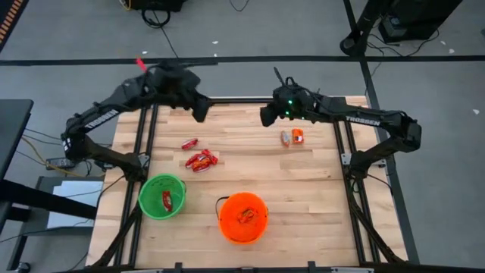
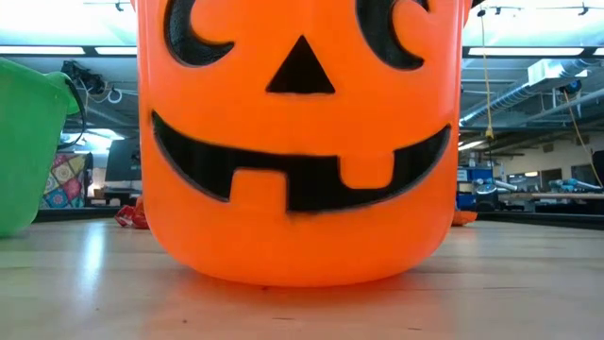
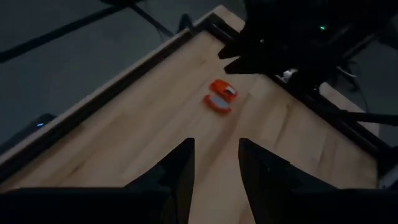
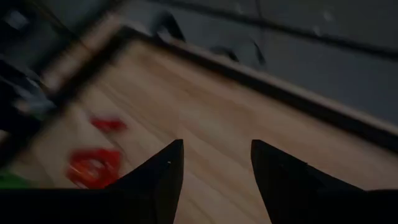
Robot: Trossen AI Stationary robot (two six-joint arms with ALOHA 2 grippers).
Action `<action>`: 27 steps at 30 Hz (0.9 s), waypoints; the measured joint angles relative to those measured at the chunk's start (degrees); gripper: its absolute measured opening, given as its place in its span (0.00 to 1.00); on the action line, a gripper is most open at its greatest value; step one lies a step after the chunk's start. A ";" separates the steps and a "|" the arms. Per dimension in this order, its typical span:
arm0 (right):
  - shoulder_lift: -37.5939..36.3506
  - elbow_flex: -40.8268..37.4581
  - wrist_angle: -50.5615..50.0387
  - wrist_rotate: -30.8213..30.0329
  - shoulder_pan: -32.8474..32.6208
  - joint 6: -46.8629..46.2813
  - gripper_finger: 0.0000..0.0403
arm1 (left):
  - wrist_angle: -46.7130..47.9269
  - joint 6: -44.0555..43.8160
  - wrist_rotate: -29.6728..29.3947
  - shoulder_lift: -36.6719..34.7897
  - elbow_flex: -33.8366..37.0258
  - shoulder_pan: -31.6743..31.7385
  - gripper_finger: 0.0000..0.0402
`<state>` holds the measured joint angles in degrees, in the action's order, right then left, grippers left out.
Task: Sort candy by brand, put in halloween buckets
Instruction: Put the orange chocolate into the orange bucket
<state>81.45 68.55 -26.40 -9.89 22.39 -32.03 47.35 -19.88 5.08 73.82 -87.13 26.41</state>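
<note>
The left end effector [image 1: 198, 114] hangs over the far left part of the pale wooden surface [image 1: 250, 182], its two dark fingers a narrow gap apart and holding nothing. Just nearer than it lies the cluster of small flat red-wrapped candy [image 1: 200, 159]: one piece apart, then a tight heap of perhaps three or four, too overlapped to count surely. That overlap is the main risk, I judge: a pinch into the heap could lift two wrappers at once or scatter the rest.

The small round bright green plastic bucket [image 1: 161, 196] stands at the near left with one red piece visible inside. The slightly larger bright orange plastic bucket [image 1: 243, 217], one of two buckets in all, stands near the middle front; what lies inside cannot be counted.

The right end effector [image 1: 267, 115] hangs over the far middle, fingers parted and empty. Beside it lie two orange-and-white wrapped candy pieces [image 1: 292, 137], close together. Flat wrappers may slip from the fingers, and both arms reaching inward could crowd each other.
</note>
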 joint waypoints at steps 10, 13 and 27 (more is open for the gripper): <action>0.00 -0.39 -16.99 0.08 2.73 0.52 0.49 | -17.16 -1.77 7.70 -0.03 7.98 -0.33 0.33; 0.00 -1.83 -18.18 0.20 3.28 0.49 0.49 | -19.77 -1.69 9.12 -0.04 7.98 -0.33 0.33; 0.04 -15.68 -17.82 5.09 2.68 -5.86 0.49 | -20.63 -1.53 12.21 -0.04 7.95 -0.31 0.33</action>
<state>81.49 52.88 -44.22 -4.80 25.07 -37.89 26.72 -21.41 17.30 73.78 -79.18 26.11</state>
